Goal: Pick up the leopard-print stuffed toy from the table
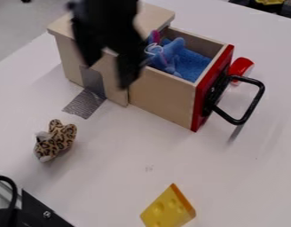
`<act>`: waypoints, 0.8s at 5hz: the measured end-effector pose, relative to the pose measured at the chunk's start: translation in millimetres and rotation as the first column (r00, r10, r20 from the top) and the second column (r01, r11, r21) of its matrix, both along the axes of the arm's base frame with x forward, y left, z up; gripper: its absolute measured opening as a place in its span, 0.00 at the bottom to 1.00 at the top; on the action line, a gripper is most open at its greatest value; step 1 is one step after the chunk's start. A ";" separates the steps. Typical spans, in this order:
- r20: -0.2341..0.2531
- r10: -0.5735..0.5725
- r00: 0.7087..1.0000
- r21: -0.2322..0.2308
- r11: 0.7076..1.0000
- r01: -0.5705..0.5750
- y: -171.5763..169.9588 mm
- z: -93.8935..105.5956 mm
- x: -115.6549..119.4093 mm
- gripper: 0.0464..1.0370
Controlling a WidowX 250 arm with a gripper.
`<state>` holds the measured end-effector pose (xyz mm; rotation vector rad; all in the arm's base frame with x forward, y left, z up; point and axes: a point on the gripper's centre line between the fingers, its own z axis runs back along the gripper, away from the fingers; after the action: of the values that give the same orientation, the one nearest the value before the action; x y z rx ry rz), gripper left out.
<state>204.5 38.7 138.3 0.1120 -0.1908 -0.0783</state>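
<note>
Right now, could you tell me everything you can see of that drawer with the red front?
The drawer stands open, pulled out from a pale box. Its sides are the same pale, wood-like material; its front is a flat red panel carrying a black loop handle that juts outward. Inside lie a blue, cloth-like piece and a blue soft toy with a pink part. The black gripper hangs near its inner end; I can't tell whether they touch.

White tabletop [100,186], softly shadowed — and past its edge, grey floor [17,31] (upper left, that is).
</note>
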 end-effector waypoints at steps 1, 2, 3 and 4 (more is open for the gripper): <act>0.000 0.008 1.000 0.024 1.000 -0.008 27.2 -31.9 -27.1 0.96; -0.025 0.009 1.000 0.046 0.999 -0.007 41.3 -56.3 -32.4 0.96; -0.065 0.006 0.998 0.063 0.998 -0.002 58.5 -81.8 -27.9 0.96; -0.128 0.000 0.992 0.052 0.999 0.007 72.6 -106.9 -29.1 0.96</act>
<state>175.5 111.2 31.5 0.1583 -0.0608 -0.0939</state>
